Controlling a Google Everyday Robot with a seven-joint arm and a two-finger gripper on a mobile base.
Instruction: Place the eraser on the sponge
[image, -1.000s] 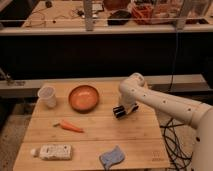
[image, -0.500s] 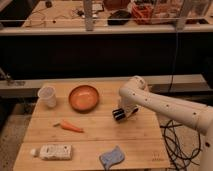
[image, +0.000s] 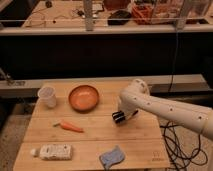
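On the desk, back left: cup, with bowl just right of it. In front of the bowl, slightly left: carrot. Along the front edge: bottle at left, sponge near the middle. Over the desk's right half, right of the bowl and behind the sponge: end effector, well apart from the sponge.

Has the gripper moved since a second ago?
Yes. The gripper has shifted slightly down the picture, away from the orange bowl and toward the sponge.
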